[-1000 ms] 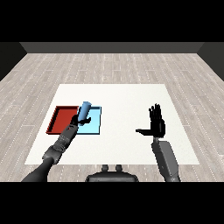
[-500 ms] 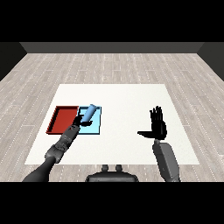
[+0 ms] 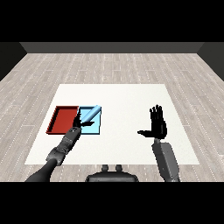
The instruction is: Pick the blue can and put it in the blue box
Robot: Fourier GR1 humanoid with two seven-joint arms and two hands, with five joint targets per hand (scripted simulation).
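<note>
The blue can (image 3: pixel 90 114) lies tilted over the light blue tray (image 3: pixel 96 127), its top pointing to the far right. My left hand (image 3: pixel 77 127) is at the tray's near left edge, right beside the can's lower end. Its fingers and thumb are spread apart and no longer curl round the can. My right hand (image 3: pixel 158 126) is held up over the table's right side, fingers straight, holding nothing.
The red tray (image 3: pixel 64 120) lies directly left of the light blue tray, sharing a side with it. The white table (image 3: pixel 122 100) reaches out behind and to the right of the trays. Grey wooden floor surrounds it.
The can has tipped from nearly upright to lying slanted over the light blue tray. My left hand's fingers have spread away from it. The right hand has stayed where it was.
</note>
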